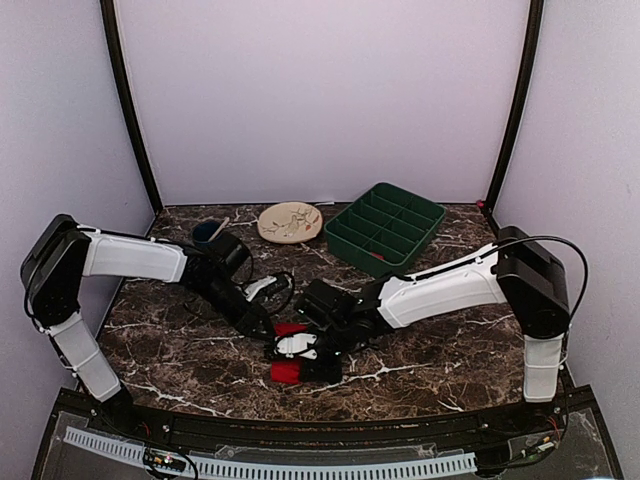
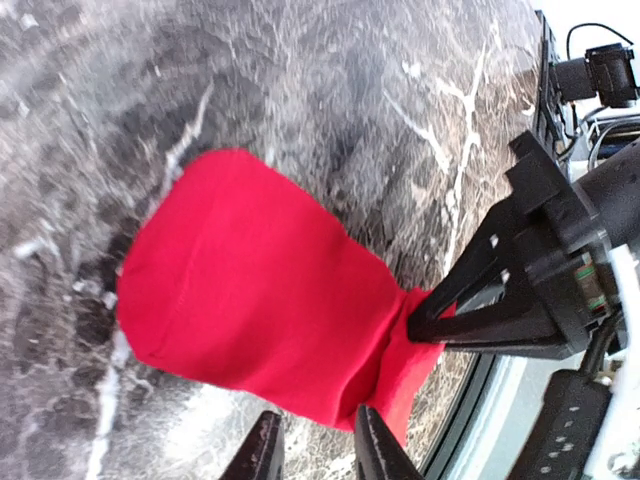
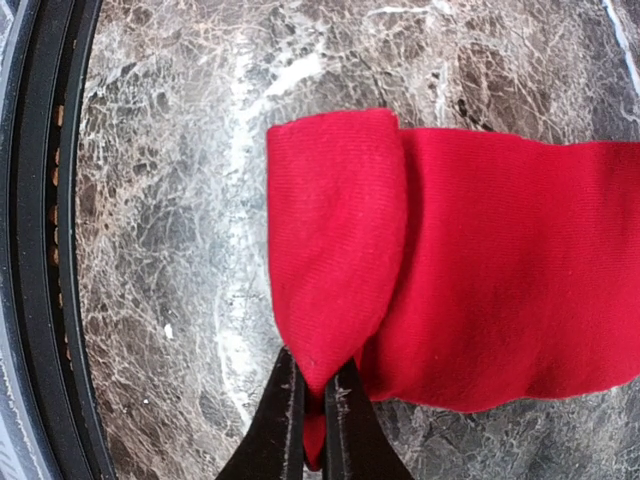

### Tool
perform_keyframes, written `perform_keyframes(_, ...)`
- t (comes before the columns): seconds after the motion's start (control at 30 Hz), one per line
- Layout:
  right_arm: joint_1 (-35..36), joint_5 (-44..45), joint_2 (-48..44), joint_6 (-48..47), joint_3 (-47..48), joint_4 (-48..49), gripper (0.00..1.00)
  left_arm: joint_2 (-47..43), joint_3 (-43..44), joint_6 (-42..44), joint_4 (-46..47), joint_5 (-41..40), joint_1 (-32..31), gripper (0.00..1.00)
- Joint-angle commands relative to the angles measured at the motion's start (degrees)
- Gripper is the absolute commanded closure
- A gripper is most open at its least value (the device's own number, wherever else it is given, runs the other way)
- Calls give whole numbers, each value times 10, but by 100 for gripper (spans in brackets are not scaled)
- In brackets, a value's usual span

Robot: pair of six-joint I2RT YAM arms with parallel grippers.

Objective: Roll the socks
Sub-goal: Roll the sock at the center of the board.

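Marble table (image 1: 170,350) under both arms. We note the right gripper (image 3: 312,400) pinching the folded end of the socks (image 3: 480,280) at its tips, likely to hold the first turn. Just ahead of the left gripper (image 2: 318,455) lies the other edge; its jaws stand slightly apart, holding nothing.

We note the socks (image 3: 480,290) as red knitted cloth, matt, with a fine ribbed weave. The table (image 3: 170,200) top reads as dark stone with white veining, smooth and faintly glossy. The right gripper (image 3: 315,375) appears as smooth black plastic, semi-matt.
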Motion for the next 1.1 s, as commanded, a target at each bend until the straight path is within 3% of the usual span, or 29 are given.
perform_keyframes(0.0, -6, -21, 19, 0, 25, -38, 99, -44, -20, -29, 31, -50, 3, 74)
perform_keyframes(0.17, -15, -49, 33, -1, 46, -64, 99, -115, -59, -74, 84, -125, 3, 75)
perform_keyframes(0.4, -38, -96, 64, 0, 90, -111, 99, -291, -167, -127, 179, -258, 3, 79)
perform_keyframes(0.63, -62, -134, 85, -2, 125, -146, 99, -416, -243, -138, 241, -307, -28, 84)
perform_keyframes(0.8, -71, -151, 98, -3, 143, -164, 98, -436, -262, -99, 260, -343, -115, 89)
perform_keyframes(1.07, -76, -168, 101, -3, 148, -171, 98, -399, -253, -67, 244, -334, -213, 88)
